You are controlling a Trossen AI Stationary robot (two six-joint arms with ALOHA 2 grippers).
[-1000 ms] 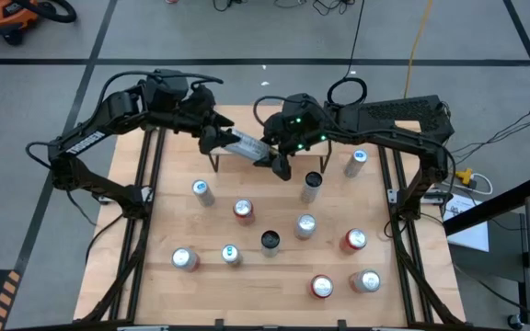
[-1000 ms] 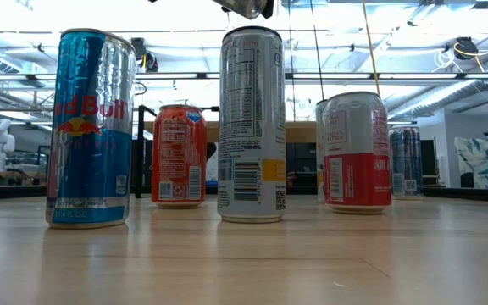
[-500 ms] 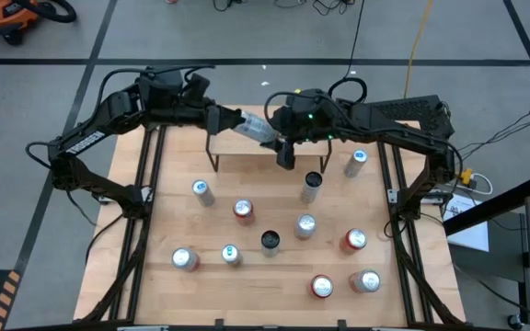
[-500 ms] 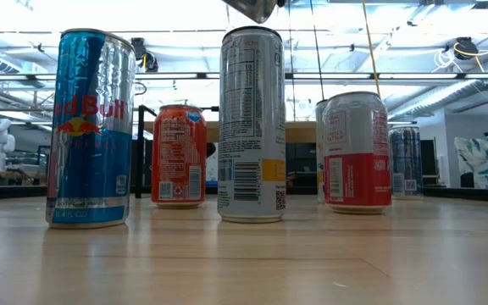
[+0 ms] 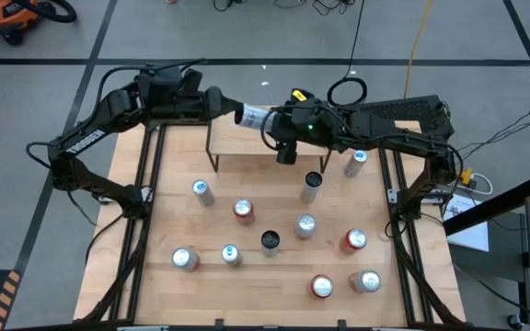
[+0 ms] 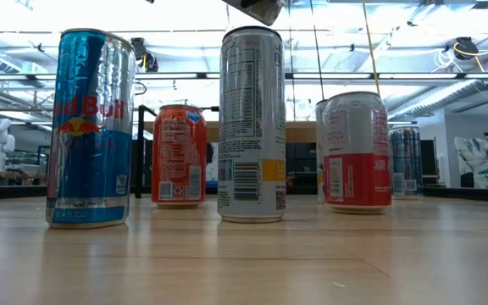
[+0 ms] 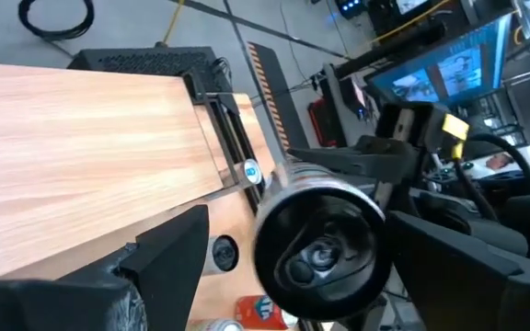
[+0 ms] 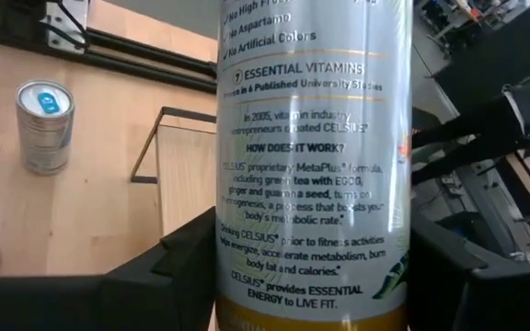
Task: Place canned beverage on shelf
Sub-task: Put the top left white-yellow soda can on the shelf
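A slim white Celsius can (image 5: 252,117) hangs in the air above the far edge of the shelf (image 5: 245,143), a small light-wood top on thin black legs. My right gripper (image 5: 272,124) is shut on the can, reaching in from the table's right. The can's top end (image 7: 320,244) points at my left gripper (image 5: 226,105). That gripper is open, with one finger on each side of the top end, and a gap shows in the left wrist view. My right gripper pinches the can's printed body (image 8: 239,268) between its two fingers, low on the can near its gold bottom band. The fingers lie across the can and come from the table's right, slanting slightly down. The can is lifted clear of the shelf, lying over with its top toward the left arm.
Several cans stand on the wooden table, among them a dark one (image 5: 312,184) just in front of the shelf and a blue-topped one (image 5: 356,163) just right of the shelf, and a silver one (image 5: 203,191) nearer. Black rails (image 5: 147,184) run along both table sides.
Both grippers have moved toward the table's far edge and a little up, rolling at the wrist. The can has gone with them from over the shelf's middle to over its far edge and has turned to lie more left to right.
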